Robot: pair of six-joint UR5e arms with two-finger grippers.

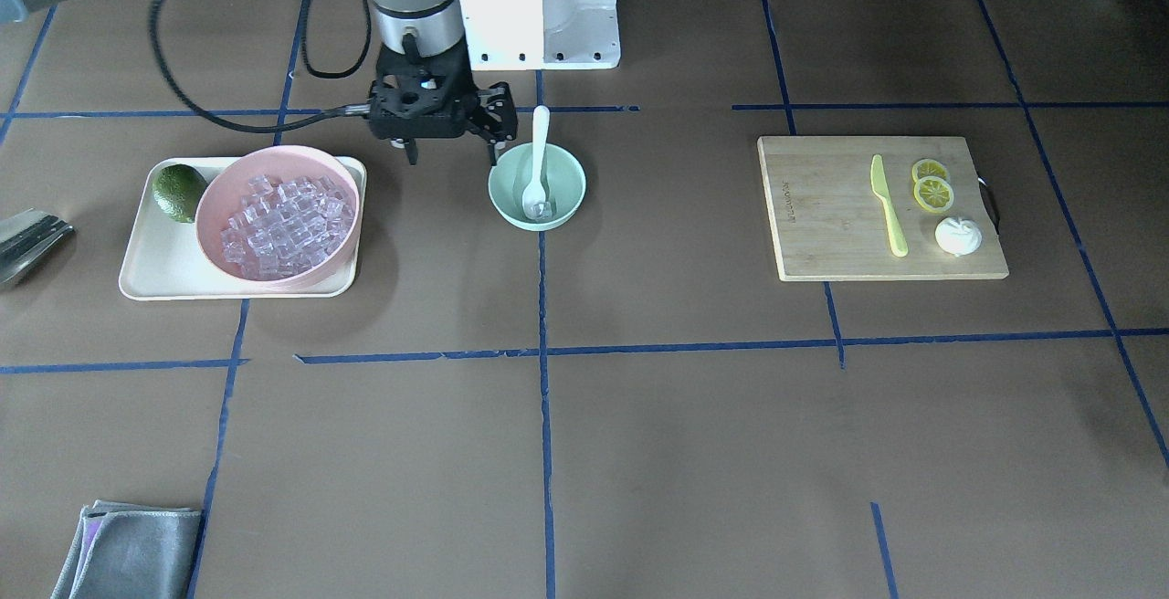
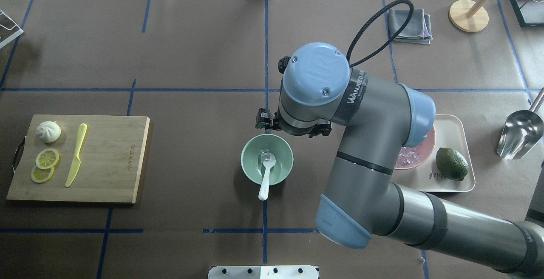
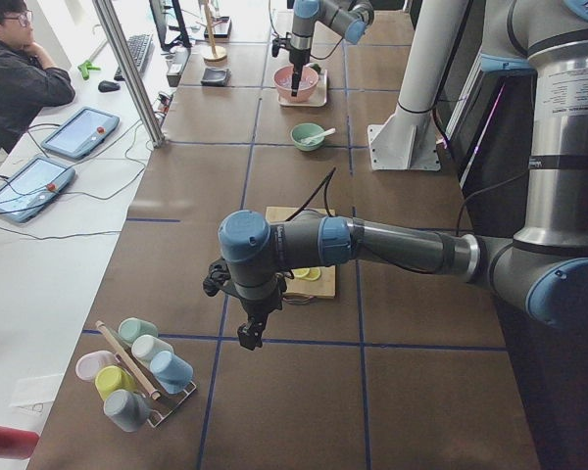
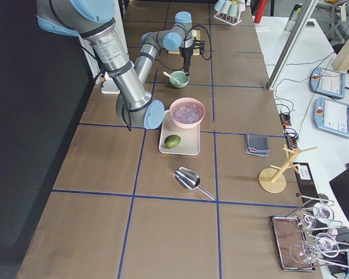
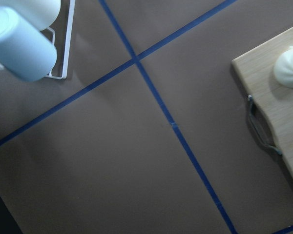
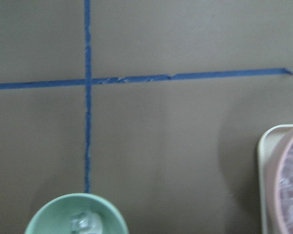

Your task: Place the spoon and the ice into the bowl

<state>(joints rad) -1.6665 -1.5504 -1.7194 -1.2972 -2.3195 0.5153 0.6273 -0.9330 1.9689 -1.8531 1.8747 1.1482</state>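
grey cloth [image 1: 128,549] in foreground; spoon [image 1: 540,156] and ice [image 1: 542,210] rest in green bowl [image 1: 569,181]. right claw [image 1: 452,159] gapes empty beside it; left claw [image 3: 247,339] is open and empty.

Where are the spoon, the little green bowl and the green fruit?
spoon [image 1: 540,156]: front-facing view, middle of its handle.
little green bowl [image 1: 568,186]: front-facing view, its inner wall.
green fruit [image 1: 179,192]: front-facing view, middle of its skin.

We see the right arm [image 2: 365,143] hiding most of the pink bowl [image 2: 429,151] overhead; the blurred right wrist view crops the bowl [image 6: 46,219].
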